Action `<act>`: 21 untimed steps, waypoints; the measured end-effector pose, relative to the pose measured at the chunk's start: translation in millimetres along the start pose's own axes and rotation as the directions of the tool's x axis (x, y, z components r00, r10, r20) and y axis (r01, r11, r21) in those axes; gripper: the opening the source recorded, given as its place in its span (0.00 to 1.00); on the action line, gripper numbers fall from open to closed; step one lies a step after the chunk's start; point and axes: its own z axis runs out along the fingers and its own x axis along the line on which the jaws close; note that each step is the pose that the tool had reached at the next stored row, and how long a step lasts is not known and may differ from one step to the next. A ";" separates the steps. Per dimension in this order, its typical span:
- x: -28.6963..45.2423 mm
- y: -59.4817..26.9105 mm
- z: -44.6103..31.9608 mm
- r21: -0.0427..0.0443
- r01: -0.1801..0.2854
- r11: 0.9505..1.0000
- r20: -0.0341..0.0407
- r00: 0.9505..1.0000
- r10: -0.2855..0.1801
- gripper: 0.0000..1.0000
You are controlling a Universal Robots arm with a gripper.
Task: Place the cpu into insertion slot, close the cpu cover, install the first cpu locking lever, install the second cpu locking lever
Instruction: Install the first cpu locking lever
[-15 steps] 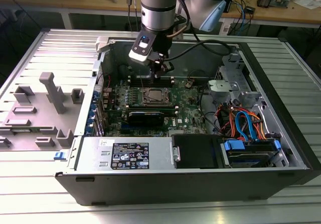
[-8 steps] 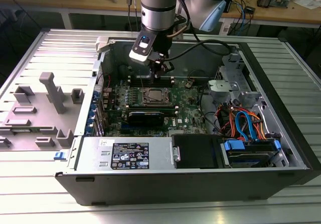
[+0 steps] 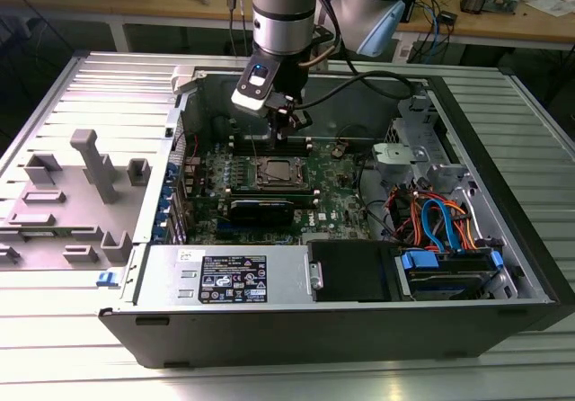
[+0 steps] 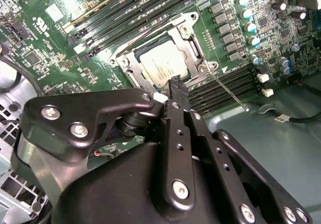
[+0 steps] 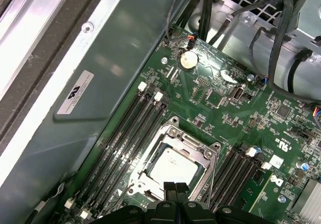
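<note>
Cpu (image 5: 173, 166) lies flat in the insertion slot (image 3: 260, 173), silver top up, deep inside the open computer case (image 3: 314, 329). That case rests on its side on the ribbed metal worktop (image 3: 269, 383), beside a grey fixture tray (image 3: 90, 167) on the exterior view's left. The case holds a silver power supply box (image 3: 225, 275) along its near wall, a drive bay with blue and orange cables (image 3: 440, 221) toward the exterior view's right, and the green circuit board (image 3: 337, 194) on its floor. Long black memory slots (image 5: 130, 133) flank the socket on two sides. The cpu cover (image 4: 193, 48) lies down around the chip, framing it. A thin locking lever (image 4: 228, 91) angles out from a socket corner across the memory slots. The end effector (image 5: 176, 185) hangs just above the socket edge, fingers pressed together with nothing between them.
</note>
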 end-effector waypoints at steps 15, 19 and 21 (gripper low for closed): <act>5.1 -8.2 -0.2 -0.001 0.214 0.977 -0.003 0.977 -0.214 0.11; 6.4 -10.3 -0.2 -0.002 0.286 0.958 -0.005 0.958 -0.286 0.11; 6.4 -10.3 -0.2 -0.002 0.320 0.948 -0.005 0.948 -0.320 0.11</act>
